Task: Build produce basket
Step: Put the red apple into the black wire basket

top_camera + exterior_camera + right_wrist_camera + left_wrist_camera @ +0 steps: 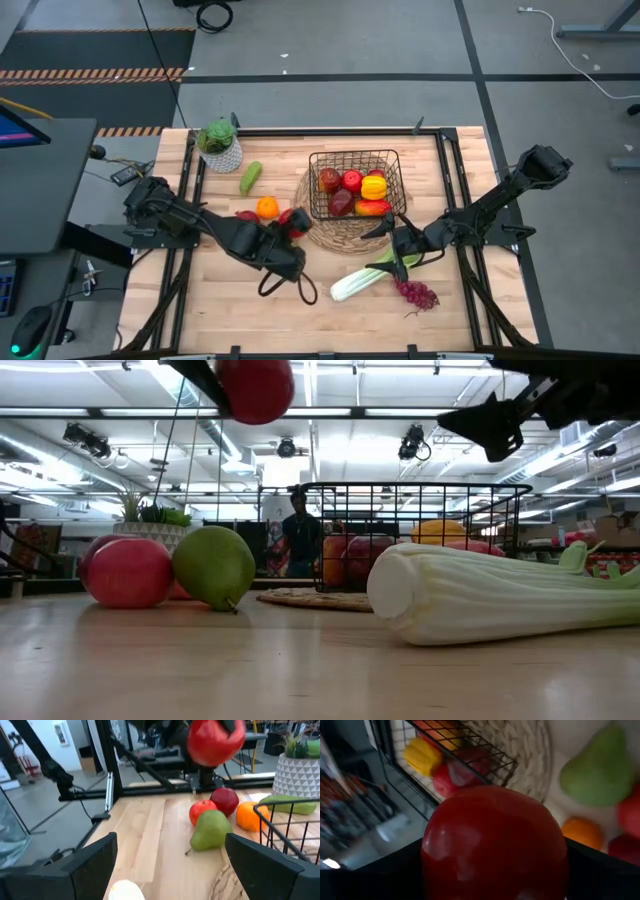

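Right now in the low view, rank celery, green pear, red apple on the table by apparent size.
1. celery, clearly largest, though nearest the camera.
2. green pear and red apple look alike; no ranking between them.

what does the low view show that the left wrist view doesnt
Only the low view shows the celery lying on the table, the potted plant, and a person standing beyond the basket. Only the left wrist view shows the orange and the woven mat's weave from above. Both show the red apple held up off the table in the left gripper, the green pear and the wire basket with produce inside.
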Robot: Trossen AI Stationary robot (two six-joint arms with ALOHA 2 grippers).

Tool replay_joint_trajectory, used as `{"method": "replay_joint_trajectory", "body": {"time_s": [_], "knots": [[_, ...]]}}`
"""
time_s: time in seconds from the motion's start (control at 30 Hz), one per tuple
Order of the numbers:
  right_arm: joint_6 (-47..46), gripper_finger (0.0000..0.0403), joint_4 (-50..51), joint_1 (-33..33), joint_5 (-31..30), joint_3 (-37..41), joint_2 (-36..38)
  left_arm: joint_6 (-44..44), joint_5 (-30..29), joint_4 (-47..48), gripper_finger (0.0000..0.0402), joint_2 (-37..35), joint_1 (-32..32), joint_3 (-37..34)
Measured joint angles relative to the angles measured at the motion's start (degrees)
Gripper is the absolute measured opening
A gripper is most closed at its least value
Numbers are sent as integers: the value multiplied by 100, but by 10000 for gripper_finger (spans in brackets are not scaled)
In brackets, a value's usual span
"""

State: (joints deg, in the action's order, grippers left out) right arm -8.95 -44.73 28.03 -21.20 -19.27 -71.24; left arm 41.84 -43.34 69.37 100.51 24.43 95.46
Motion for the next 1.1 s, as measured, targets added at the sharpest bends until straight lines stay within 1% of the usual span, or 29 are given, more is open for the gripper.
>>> {"method": "replay_joint_trajectory", "body": {"time_s": [0.2,0.33,0.4,0.5,0.6,0.7,0.77,0.83,1.0,1.1], "knots": [[-43,373,754,0,14,0,0,1410,-429,-586,350,0,-92,-2],[-262,373,944,0,25,0,0,1698,-628,-1099,350,0,-91,-2],[-346,373,996,0,31,0,0,1512,-637,-1313,350,0,-90,-2],[-477,373,1065,7,52,0,0,935,-640,-1541,350,-2,-146,-2],[-550,373,1142,7,141,0,0,462,-634,-1492,350,-116,-284,-11],[-555,373,1148,7,167,0,0,63,-598,-1417,350,-376,-460,-11],[-555,373,1147,7,180,0,0,-311,-403,-1333,350,-619,-622,-11],[-568,373,1145,7,182,0,0,-851,-65,-1253,351,-903,-838,-11],[-566,373,1067,7,182,0,-1,-2193,1311,-1248,351,-1559,-1446,-22],[-571,373,1048,7,182,0,0,-2923,1909,-1276,351,-1796,-1753,-26]]}}
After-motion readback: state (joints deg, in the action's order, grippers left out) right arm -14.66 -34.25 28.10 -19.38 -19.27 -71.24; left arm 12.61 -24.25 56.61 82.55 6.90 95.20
